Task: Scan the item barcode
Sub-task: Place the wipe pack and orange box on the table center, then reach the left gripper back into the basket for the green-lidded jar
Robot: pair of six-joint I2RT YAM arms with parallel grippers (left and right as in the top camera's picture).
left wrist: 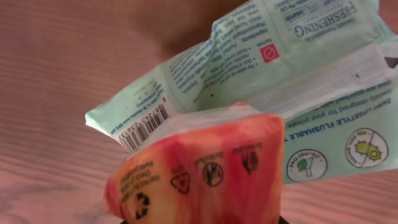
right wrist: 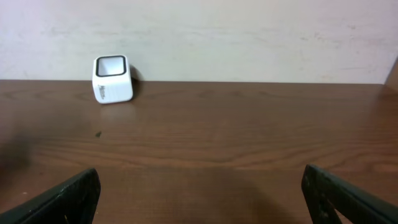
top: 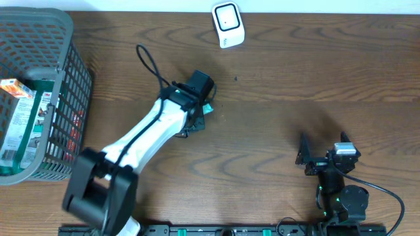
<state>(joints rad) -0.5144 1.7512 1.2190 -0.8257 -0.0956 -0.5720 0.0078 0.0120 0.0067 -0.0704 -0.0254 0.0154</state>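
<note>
Against the wooden table [top: 295, 72], the wipes packet [left wrist: 298, 68] hangs close under the left claw [top: 200, 98], in its grip.

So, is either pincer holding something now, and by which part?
The right pincer is open and holds nothing. The left pincer is at the end of the flushable wipes pack nearest its camera, and holds it above the table.

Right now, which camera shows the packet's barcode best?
The left wrist view: the barcode shows close up. Overhead, only a green sliver of the wipes packet peeks out; the right wrist view misses it.
</note>
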